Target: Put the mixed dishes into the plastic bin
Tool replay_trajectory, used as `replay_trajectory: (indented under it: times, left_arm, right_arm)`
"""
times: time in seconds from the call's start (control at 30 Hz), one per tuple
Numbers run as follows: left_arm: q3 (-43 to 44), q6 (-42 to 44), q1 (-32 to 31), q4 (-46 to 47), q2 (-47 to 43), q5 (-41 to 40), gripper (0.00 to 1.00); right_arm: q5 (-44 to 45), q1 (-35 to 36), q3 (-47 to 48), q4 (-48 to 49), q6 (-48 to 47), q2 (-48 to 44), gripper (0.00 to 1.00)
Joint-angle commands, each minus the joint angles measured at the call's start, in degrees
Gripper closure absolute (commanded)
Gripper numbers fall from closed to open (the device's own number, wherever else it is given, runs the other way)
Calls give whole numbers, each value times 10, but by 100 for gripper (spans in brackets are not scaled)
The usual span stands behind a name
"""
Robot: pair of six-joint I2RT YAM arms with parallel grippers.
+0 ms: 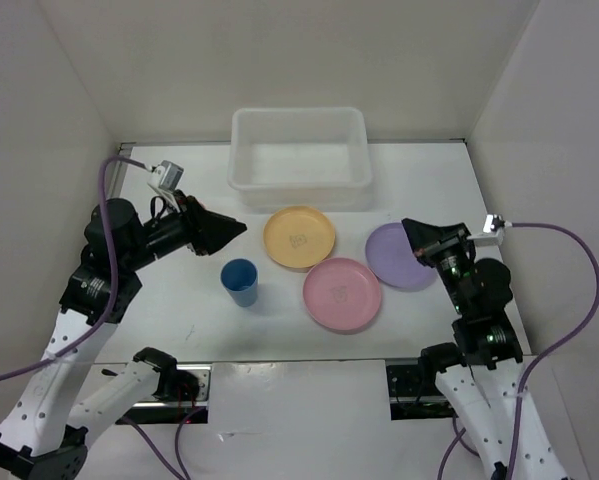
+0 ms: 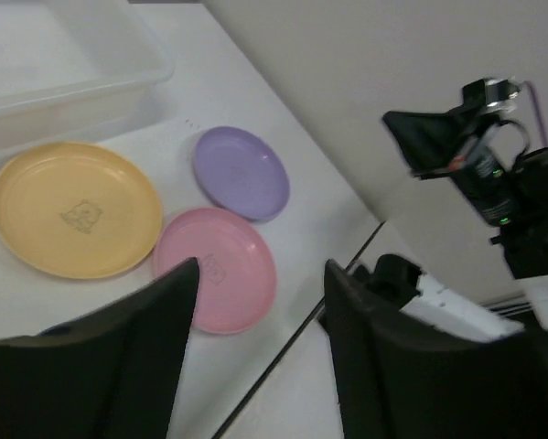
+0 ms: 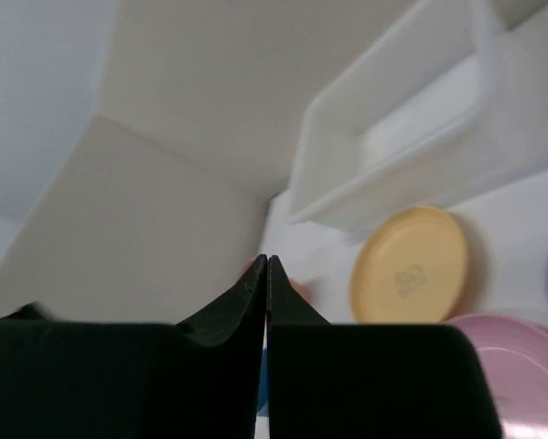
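Three plates lie on the white table: yellow-orange, pink and light purple. A blue cup stands upright left of the pink plate. The plastic bin sits behind the plates with nothing in it. My left gripper hovers open and empty above the table, left of the yellow-orange plate. My right gripper is shut and empty over the purple plate's right edge. A reddish blur behind its fingertips may be the red cup, which the top view does not show.
White enclosure walls close in the table on the left, back and right. The table's near edge with a dark seam runs just in front of the pink plate. The right arm rises at the table's right side.
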Motion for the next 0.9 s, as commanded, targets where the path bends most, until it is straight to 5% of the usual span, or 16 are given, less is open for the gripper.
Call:
replay_trajectory:
  times: [0.0,0.03,0.1,0.2,0.23,0.27,0.3,0.37,0.4,0.53,0.57,0.63,0.7,0.87]
  left_arm:
    - [27,20,3,32,38,24,55]
    - [27,20,-2,38,46,24,81]
    - [43,31,-2,38,80,10,100]
    - [94,75,-2,-2,145,10,100]
    - [107,86,-2,-24,161,17,98]
    - [121,102,-2,-32,184,17,51]
    - [121,107,-2,-37,190,17,36]
    - [121,113,-2,-45,195,11,25]
    - [121,113,-2,-50,195,-7,31]
    - [105,113,3,-82,173,-71,96]
    - [99,113,3,-82,173,-71,100]
    - [99,119,9,-88,173,-66,100]
    - [99,119,9,-88,178,-52,81]
    - [99,119,9,-93,191,-34,64]
  right_arm:
    - [96,-6,83,-38,-41,102,98]
    - [103,-6,97,-50,-47,134,92]
    - [110,-17,135,-66,-63,232,63]
    - [78,-64,183,-94,-94,352,28]
    - [67,-92,192,-105,-101,378,22]
    - [56,-107,199,-105,-109,418,19]
    - [40,-122,205,-111,-114,432,19]
    - [46,-157,205,-123,-121,449,17]
    - [58,-165,212,-132,-126,462,17]
    - [75,-232,219,-177,-132,514,17]
    - [67,-240,219,-177,-141,525,17]
    - [73,-245,213,-182,-147,559,17]
    - [88,-245,213,-188,-152,581,17]
    - [160,-250,220,-211,-166,638,18]
